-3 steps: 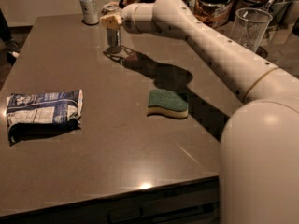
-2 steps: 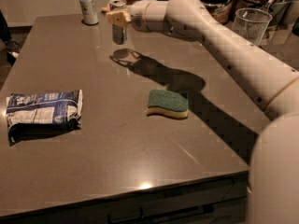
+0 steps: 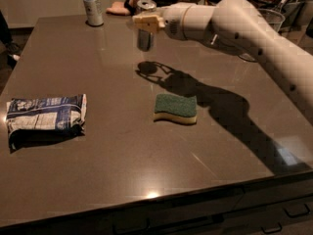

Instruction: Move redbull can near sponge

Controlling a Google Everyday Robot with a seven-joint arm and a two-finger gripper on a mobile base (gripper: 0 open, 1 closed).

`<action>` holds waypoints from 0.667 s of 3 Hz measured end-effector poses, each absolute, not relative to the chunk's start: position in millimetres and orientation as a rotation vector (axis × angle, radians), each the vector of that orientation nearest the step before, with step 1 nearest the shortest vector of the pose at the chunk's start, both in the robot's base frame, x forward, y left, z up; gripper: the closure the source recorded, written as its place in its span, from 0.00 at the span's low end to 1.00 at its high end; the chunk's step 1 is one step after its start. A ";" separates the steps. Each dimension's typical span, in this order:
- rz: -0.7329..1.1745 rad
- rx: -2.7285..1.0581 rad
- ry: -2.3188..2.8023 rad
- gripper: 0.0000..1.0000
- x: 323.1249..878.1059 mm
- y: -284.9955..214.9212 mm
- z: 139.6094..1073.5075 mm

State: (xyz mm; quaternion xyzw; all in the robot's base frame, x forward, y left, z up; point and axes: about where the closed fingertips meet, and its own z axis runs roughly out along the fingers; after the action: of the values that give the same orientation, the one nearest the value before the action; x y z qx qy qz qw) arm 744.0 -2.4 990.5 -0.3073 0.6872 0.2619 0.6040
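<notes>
Redbull can (image 3: pixel 145 40): slim, silver-grey, held upright in the air over the far middle of the bench (image 3: pixel 112 151). Its shadow (image 3: pixel 149 67) lies detached on the surface below and a little nearer the camera, so the base is off the bench.

Tool (image 3: pixel 146 22): pale fingers closed around the can's upper body, just under the shiny top. The arm (image 3: pixel 244 23) reaches in from the right. A side grip high on the body keeps the can vertical and leaves the base free for setting down.

Sponge (image 3: pixel 176 108): flat on the bench, green side up, yellow foam showing along the near edge. It sits well apart from the can, nearer the camera and slightly right. The arm's shadow runs just beside its right end.

Judgement: carry step in hand; the can is grasped and raised but not yet near the sponge.

Others:
- A shorter can (image 3: pixel 92 9) stands at the far left.
- A blue-and-white printed bag (image 3: pixel 46 116) lies at the near left.
- Someone's hand (image 3: pixel 120 7) rests at the far edge.
- A clear cup (image 3: pixel 270 21) shows behind the arm.

Writing: none legible. The bag carries lines of print and the shorter can has coloured marks, but both are too small to read. No brand can be made out on the held can.
</notes>
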 end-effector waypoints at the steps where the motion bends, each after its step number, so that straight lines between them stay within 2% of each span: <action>1: 0.578 -0.720 1.611 1.00 717.6 -32.8 988.7; 2: 0.566 -0.722 1.653 1.00 692.5 -58.5 976.5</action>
State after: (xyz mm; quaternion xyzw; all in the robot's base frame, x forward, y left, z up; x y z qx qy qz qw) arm 692.5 -58.5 976.5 -0.3094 0.7088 0.2428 0.5855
